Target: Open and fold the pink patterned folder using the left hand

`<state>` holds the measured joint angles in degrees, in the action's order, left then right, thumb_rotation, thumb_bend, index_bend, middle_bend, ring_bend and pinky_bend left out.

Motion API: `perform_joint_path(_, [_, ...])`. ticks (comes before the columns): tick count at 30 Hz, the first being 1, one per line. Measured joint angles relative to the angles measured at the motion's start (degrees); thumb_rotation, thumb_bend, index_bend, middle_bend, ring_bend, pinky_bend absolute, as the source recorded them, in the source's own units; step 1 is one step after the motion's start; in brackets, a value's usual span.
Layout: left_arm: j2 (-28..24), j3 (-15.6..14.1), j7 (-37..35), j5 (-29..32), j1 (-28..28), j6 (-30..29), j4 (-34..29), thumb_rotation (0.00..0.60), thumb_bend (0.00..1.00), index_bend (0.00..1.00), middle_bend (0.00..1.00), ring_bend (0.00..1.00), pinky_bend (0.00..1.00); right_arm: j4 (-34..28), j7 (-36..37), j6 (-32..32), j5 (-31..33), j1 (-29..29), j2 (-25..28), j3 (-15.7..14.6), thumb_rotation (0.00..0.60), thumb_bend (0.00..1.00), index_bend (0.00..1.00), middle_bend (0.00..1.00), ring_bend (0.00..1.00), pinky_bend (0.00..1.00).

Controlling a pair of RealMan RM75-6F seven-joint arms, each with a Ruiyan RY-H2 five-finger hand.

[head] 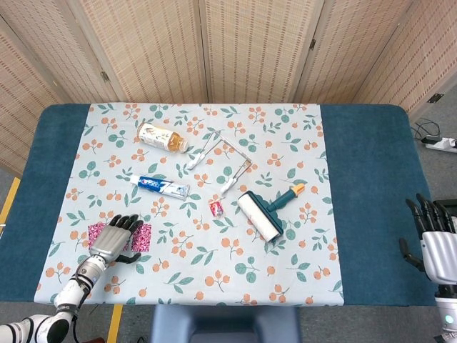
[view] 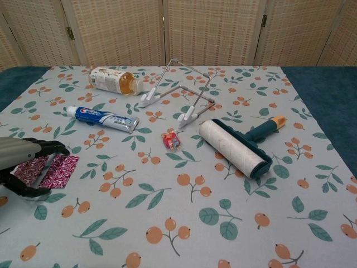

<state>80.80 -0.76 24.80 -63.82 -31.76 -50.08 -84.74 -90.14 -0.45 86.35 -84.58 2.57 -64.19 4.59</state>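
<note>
bottle (head: 163, 137) (lying) | toothpaste (head: 159, 186) | wire rack (head: 223, 158) | lint roller (head: 261, 214) | small packet (head: 217, 207)

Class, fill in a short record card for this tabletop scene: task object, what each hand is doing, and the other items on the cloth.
Task object: pink patterned folder, lying flat near the left edge of the floral cloth
Left hand: left hand over the folder, fingers curled; whether it grips or only touches is unclear
Right hand: right hand off the cloth at the far right, fingers apart, holding nothing
Other items: toothpaste tube, bottle on its side, wire stand, lint roller, small red packet
</note>
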Motion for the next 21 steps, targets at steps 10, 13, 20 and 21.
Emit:
perform_joint_path(10, [1.39,-0.33,-0.27,-0.82,0.40,-1.47,1.98,0.348,0.35,0.12,0.00,0.00,0.00,0.11,0.07,-0.12,0.15,-0.01,-0.10,0.00,0.600,0.46,0.00,0.00,0.00,0.00])
perform_joint_path(13, [1.92,-0.32,-0.66,-1.38,0.62,-2.17,2.63,0.358,0.35,0.15,0.00,0.00,0.00,0.10,0.04,-0.24,0.18,0.05,-0.13,0.00,0.600,0.46,0.00,0.00,0.00,0.00])
perform_joint_path(20, [2.49,-0.39,-1.73,-3.29,1.15,-3.59,3.55,0.375,0.35,0.23,0.00,0.00,0.00,0.13,-0.02,-0.41,0.41,0.10,-0.21,0.08,0.600,0.46,0.00,0.00,0.00,0.00])
perform_joint_path(21, [2.56,-0.41,-1.79,-3.49,1.21,-3.74,3.66,0.379,0.35,0.23,0.00,0.00,0.00,0.14,-0.03,-0.46,0.43,0.12,-0.23,0.07,0.600,0.46,0.00,0.00,0.00,0.00])
